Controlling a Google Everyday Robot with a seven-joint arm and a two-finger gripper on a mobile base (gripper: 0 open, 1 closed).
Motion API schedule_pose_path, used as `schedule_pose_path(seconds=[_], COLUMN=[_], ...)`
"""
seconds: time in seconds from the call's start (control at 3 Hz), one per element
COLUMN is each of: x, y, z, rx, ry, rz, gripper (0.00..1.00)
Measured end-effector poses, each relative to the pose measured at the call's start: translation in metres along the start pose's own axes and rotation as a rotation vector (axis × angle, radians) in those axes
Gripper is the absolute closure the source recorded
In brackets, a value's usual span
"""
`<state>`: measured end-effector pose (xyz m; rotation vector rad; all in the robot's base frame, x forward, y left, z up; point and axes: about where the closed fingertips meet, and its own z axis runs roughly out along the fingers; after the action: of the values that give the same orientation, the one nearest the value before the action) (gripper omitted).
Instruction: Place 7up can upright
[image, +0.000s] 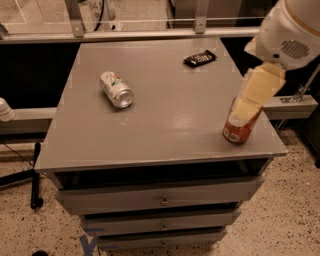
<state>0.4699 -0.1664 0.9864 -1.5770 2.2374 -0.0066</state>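
Note:
The 7up can (116, 89), silvery-white with green and red markings, lies on its side on the grey cabinet top (165, 125), at the left of the middle, its silver top facing the front right. My gripper (247, 107), pale yellow under the white arm (290, 32), hangs at the right side of the top, far from the 7up can. It covers the top of the upright orange-red can (240, 129).
A dark snack bar (200, 58) lies at the back right of the top. The cabinet has several drawers (160, 200) at the front. A metal rail (150, 34) runs along behind it. A black stand leg (35, 175) is on the floor at the left.

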Motion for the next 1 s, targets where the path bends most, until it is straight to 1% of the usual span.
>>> schedule_pose_path(seconds=[0.33, 0.67, 1.0], x=[-0.064, -0.135, -0.197], y=[-0.02, -0.031, -0.033], z=[0.025, 0.059, 0.106], rx=[-0.044, -0.075, -0.093], ry=[-0.078, -0.114, -0.115], rz=[0.063, 0.131, 0.216], gripper=[0.0, 0.0, 0.0])
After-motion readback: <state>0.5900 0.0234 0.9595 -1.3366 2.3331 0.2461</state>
